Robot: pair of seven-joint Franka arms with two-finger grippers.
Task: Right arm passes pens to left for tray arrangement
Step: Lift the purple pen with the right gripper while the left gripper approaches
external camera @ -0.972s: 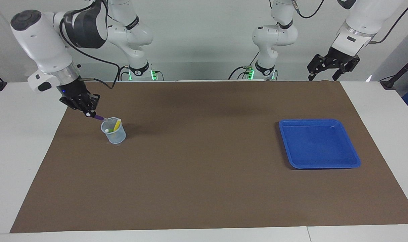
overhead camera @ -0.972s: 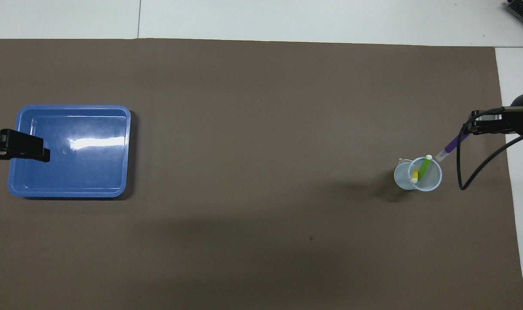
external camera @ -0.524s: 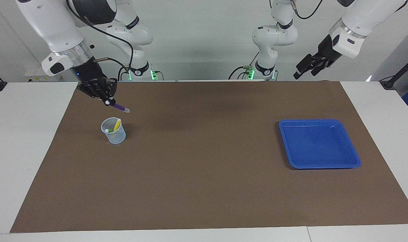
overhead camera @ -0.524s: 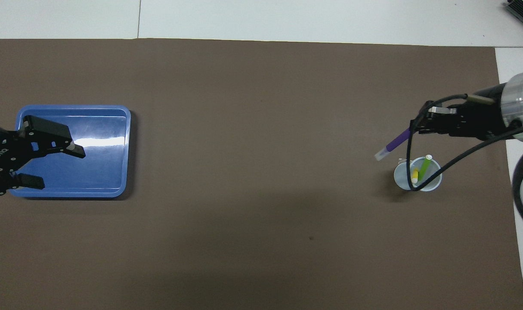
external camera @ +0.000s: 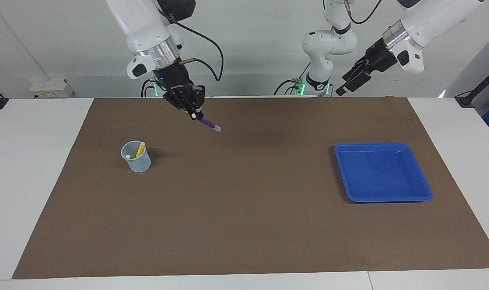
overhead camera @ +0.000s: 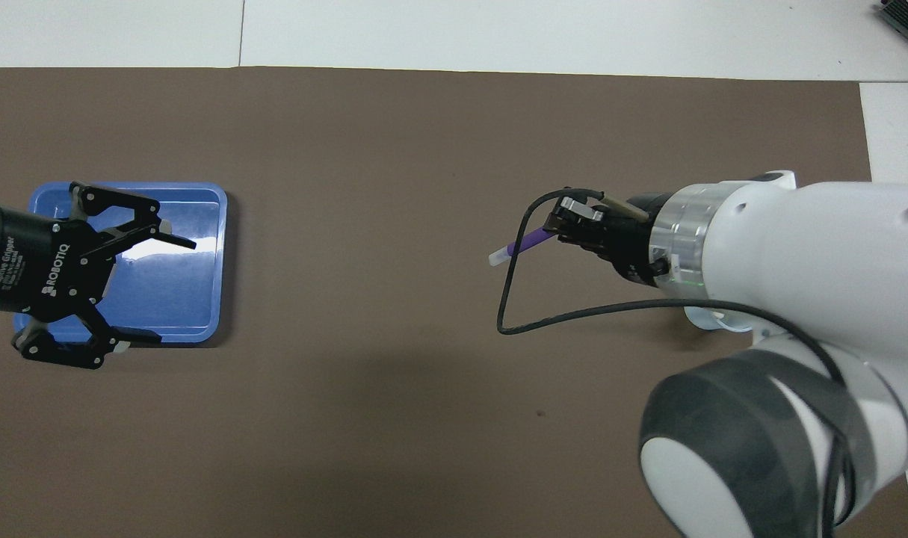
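Note:
My right gripper [external camera: 194, 114] is shut on the purple pen [external camera: 209, 123] and holds it in the air over the brown mat; its pale end points toward the left arm's end of the table. The pen also shows in the overhead view [overhead camera: 524, 243], held by the right gripper [overhead camera: 566, 228]. The green pen [external camera: 128, 156] and the yellow pen [external camera: 140, 149] stand in a small pale-blue cup [external camera: 137, 161]. The blue tray [external camera: 382, 172] lies toward the left arm's end and holds nothing. My left gripper [external camera: 347, 85] is open, raised in the air; in the overhead view [overhead camera: 158, 288] it is over the tray [overhead camera: 199, 299].
A brown mat [external camera: 244, 225] covers most of the white table. In the overhead view the right arm hides nearly all of the cup [overhead camera: 711, 320].
My right gripper has lifted the purple pen away from the cup and carried it toward the middle of the table. My left gripper has swung out over the tray.

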